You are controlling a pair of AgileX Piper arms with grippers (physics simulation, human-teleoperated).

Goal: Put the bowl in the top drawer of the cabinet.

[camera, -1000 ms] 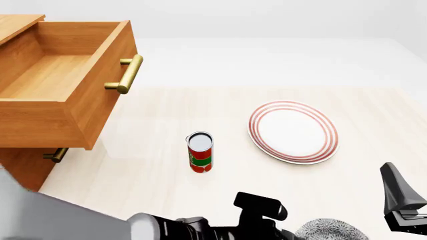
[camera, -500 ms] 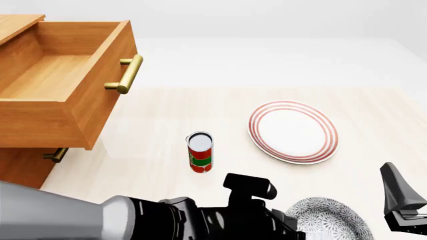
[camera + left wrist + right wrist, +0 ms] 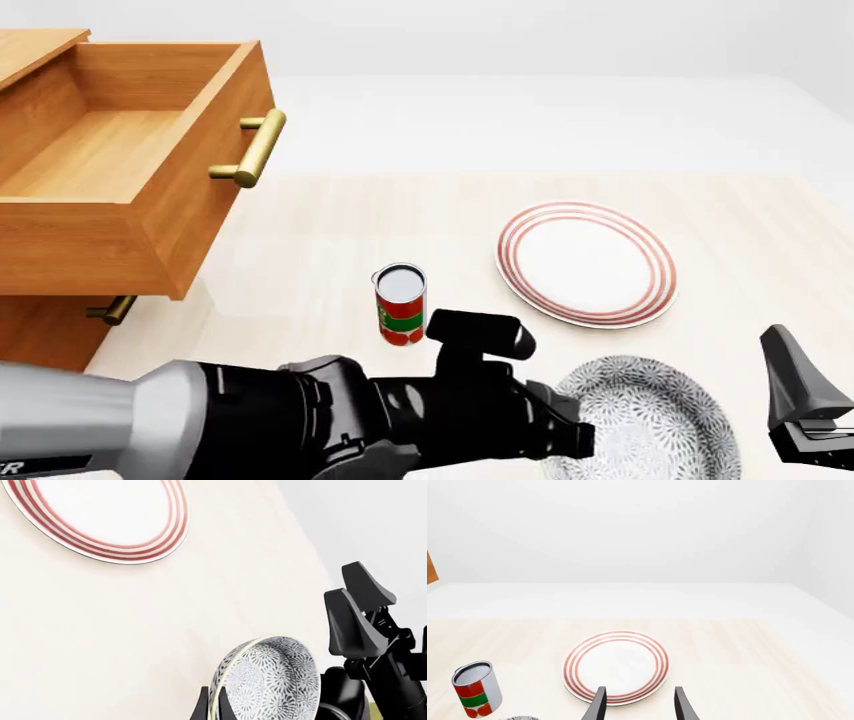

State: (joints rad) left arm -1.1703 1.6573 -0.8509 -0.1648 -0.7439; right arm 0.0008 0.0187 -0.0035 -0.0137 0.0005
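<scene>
The bowl (image 3: 657,422), white with a fine dark floral pattern, hangs tilted above the near right part of the table. My left gripper (image 3: 567,440) is shut on its rim. In the left wrist view the two fingers (image 3: 203,706) pinch the edge of the bowl (image 3: 273,682). The cabinet (image 3: 47,330) stands at the far left, its top drawer (image 3: 127,185) pulled out with nothing inside and its brass handle (image 3: 254,148) facing the table. My right gripper (image 3: 807,410) rests at the near right edge, and in its own view the right gripper (image 3: 639,707) is open with nothing between its fingers.
A white plate with red rings (image 3: 587,263) lies flat right of centre. A red and green can (image 3: 400,303) stands upright in the middle, just beyond my left arm. The lower drawer's handle (image 3: 114,308) pokes out under the open drawer.
My left arm has lifted the bowl off the table and carried it a little forward, so more of the bowl and arm now show. The right arm has stayed still.
</scene>
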